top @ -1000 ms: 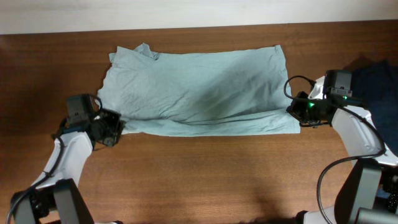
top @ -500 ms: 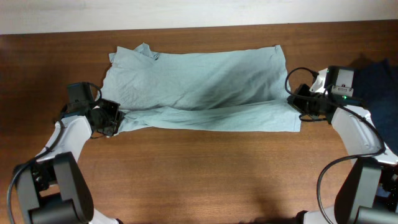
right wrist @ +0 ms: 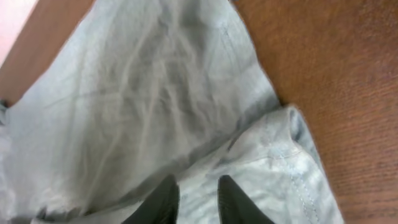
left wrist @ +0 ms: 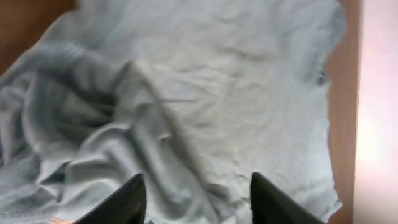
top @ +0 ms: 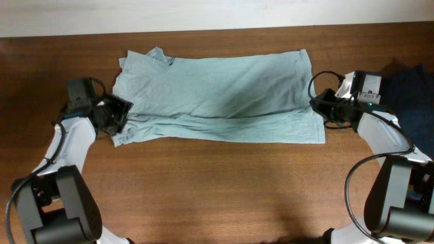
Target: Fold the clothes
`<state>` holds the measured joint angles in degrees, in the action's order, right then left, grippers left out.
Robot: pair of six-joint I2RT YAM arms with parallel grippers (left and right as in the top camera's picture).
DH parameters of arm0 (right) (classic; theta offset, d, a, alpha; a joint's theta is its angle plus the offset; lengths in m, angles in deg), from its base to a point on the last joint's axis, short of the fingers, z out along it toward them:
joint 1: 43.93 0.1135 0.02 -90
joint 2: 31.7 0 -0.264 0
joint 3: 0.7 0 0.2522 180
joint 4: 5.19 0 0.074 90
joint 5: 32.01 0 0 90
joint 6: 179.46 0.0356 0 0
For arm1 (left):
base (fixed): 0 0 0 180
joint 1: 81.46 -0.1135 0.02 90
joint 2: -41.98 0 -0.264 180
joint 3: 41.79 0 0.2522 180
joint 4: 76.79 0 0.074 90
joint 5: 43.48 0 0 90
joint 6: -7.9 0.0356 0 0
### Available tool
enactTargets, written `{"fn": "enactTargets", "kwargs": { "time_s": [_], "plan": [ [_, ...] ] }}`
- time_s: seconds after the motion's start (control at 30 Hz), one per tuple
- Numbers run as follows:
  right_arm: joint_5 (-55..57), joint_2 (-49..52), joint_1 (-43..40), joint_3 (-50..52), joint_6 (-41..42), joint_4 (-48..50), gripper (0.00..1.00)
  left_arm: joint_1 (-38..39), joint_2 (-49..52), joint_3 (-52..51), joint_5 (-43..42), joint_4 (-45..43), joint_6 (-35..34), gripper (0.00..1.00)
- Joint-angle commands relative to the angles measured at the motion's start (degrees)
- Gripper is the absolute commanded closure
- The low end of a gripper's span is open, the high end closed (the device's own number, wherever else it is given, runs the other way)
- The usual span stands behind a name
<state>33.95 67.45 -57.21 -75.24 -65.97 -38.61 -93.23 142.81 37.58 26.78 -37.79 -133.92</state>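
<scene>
The pale grey-blue T-shirt [top: 217, 95] lies spread across the back half of the table, with its front strip doubled back over itself as a long band. My left gripper [top: 116, 115] is over the shirt's left end. In the left wrist view its fingers [left wrist: 199, 202] stand wide apart over bunched fabric [left wrist: 217, 93], so it is open. My right gripper [top: 321, 108] is at the shirt's right edge. In the right wrist view its fingers [right wrist: 198, 202] are close together with the folded hem layer [right wrist: 267, 162] between them.
A dark navy garment [top: 407, 88] lies at the far right, behind the right arm. The brown wooden table [top: 217, 190] stretches in front of the shirt. Its back edge meets a pale wall just behind the shirt's collar [top: 157, 53].
Both grippers moved away from me, carrying the shirt's front edge up over the body. The front band is wider and lies further back. The left jaws have spread apart.
</scene>
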Motion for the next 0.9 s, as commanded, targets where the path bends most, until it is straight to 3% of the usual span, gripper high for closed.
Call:
{"fn": "enactTargets", "kwargs": {
  "time_s": [0.0,0.03,0.17,0.3,0.43,0.6,0.67,0.87],
  "plan": [
    [-3.3,-3.7,0.4,-1.0,-3.3,-2.6,0.64,0.0,0.5,6.8,0.0,3.8,16.0,0.41],
    [-3.1,-5.7,0.4,-1.0,-4.3,-4.8,0.59,0.0,0.5,9.2,-0.2,6.1,20.9,0.40],
    [-2.5,-11.0,0.6,-1.1,-4.8,-12.1,0.56,1.7,0.4,14.6,-3.7,11.2,36.2,0.41],
    [-2.1,-12.4,1.7,-1.0,-4.4,-20.9,0.57,7.2,0.4,15.8,-3.1,15.5,48.8,0.52],
    [0.4,-9.1,4.1,-1.0,-4.1,-24.5,0.75,19.2,0.4,15.8,7.4,16.1,65.9,0.62],
    [1.4,-3.5,6.0,-1.0,-0.6,-23.8,0.94,29.5,1.0,15.8,16.4,13.1,76.9,0.72],
    [2.7,-1.0,6.1,-1.0,2.3,-23.1,0.96,32.3,1.8,15.8,16.4,12.4,80.0,0.77],
    [3.8,6.1,6.1,-1.0,4.5,-16.8,0.96,35.9,5.3,15.8,16.1,12.0,81.1,0.89]
  ]
}}
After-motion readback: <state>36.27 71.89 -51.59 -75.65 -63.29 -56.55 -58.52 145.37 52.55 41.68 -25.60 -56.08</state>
